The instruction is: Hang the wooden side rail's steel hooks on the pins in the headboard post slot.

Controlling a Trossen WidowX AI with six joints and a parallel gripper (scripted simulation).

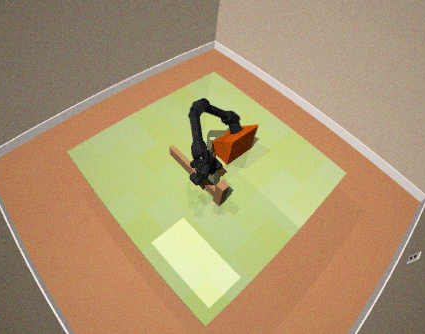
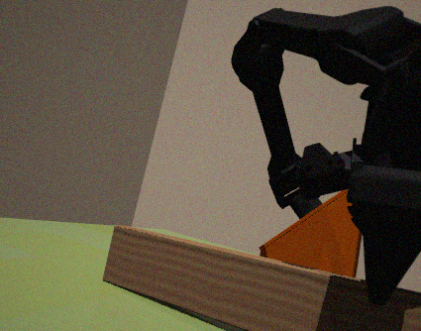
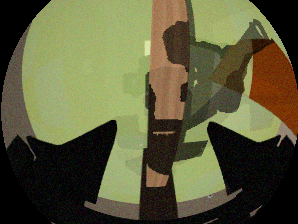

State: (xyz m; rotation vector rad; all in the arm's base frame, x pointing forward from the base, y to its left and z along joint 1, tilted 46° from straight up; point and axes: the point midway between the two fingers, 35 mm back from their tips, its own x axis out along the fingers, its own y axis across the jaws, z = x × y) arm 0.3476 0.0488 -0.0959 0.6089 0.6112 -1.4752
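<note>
Wooden rail (image 1: 180,158) (image 2: 215,275) (image 3: 171,97) lies slanting across the green counter (image 1: 285,185) (image 2: 45,263) (image 3: 65,85), a chunky wooden block (image 1: 221,193) at one end of it in the top view; whether the hooks sit on their pins I cannot tell. Over the rail's length is the black tool (image 1: 206,172) (image 2: 378,296) (image 3: 165,125), spread wide, nothing pinched, its tips to either side of the rail in the wrist view. Beside the rail stands an orange wedge (image 1: 236,145) (image 2: 317,238) (image 3: 275,77), the arm (image 1: 196,127) (image 2: 274,114) arching above. Well apart from the rail lies a pale rectangle (image 1: 195,262).
</note>
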